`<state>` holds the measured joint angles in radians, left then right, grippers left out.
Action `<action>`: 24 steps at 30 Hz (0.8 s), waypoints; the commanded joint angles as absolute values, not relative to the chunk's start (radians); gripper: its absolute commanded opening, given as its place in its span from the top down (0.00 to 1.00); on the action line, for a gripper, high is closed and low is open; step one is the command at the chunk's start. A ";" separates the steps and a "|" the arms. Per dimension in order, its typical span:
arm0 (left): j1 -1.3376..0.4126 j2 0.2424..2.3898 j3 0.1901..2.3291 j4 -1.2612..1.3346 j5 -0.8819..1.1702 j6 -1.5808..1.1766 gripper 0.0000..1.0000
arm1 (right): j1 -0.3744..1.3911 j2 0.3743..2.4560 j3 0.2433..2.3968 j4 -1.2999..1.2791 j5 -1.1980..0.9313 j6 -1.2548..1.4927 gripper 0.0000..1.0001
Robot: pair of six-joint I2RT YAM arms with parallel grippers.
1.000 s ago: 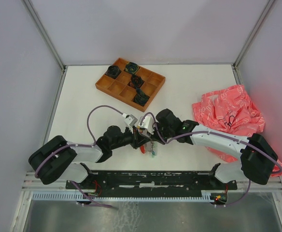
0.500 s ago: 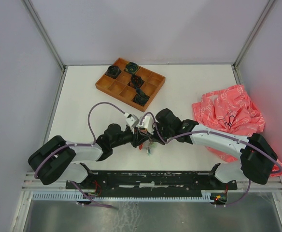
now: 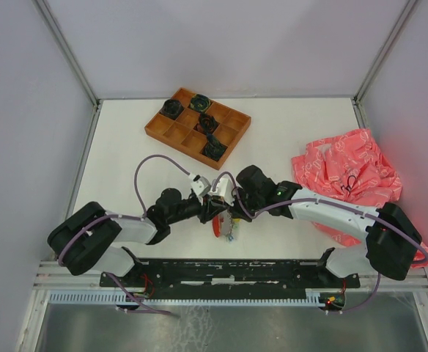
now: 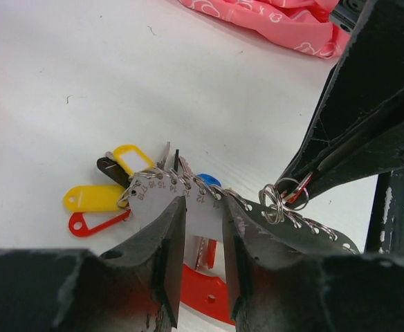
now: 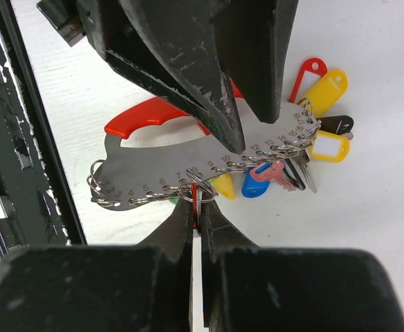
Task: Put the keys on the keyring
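Observation:
The keyring is a grey metal plate (image 5: 153, 162) with numbered holes and split rings, on a red curved handle (image 5: 143, 114). It lies under both grippers in the top view (image 3: 219, 226). My left gripper (image 4: 202, 207) is partly open at the plate's edge (image 4: 153, 197). My right gripper (image 5: 197, 205) is shut on a thin red key tag (image 5: 194, 196), held edge-on with its split ring at hole 8. Several keys hang on the plate: yellow (image 5: 326, 86), red (image 5: 306, 72) and blue (image 5: 254, 183) tags. They also show in the left wrist view (image 4: 95, 198).
An orange compartment tray (image 3: 163, 130) with dark coiled bundles stands at the back. A crumpled pink bag (image 3: 346, 172) lies at the right. A black rail (image 3: 236, 271) runs along the near edge.
Both grippers stay together at the keyring. The left arm has shifted slightly, and the keyring's red part now shows a little more below the grippers.

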<state>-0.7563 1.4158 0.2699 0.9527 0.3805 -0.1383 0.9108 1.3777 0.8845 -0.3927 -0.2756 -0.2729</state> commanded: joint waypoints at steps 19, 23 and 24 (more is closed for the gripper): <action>-0.821 1.303 0.266 0.904 0.295 -0.209 0.64 | 0.920 1.392 0.973 -0.354 -0.209 -0.222 0.99; -0.821 1.303 0.268 0.899 0.284 -0.206 0.63 | 0.920 1.394 0.973 -0.357 -0.209 -0.222 0.99; -0.821 1.308 0.277 0.895 0.300 -0.204 0.63 | 0.920 1.395 0.973 -0.355 -0.209 -0.221 0.99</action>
<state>-0.8158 1.2964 0.2356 0.9073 0.3321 -0.1978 0.9142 1.4063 0.9165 -0.4046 -0.2008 -0.2226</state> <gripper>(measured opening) 0.364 0.030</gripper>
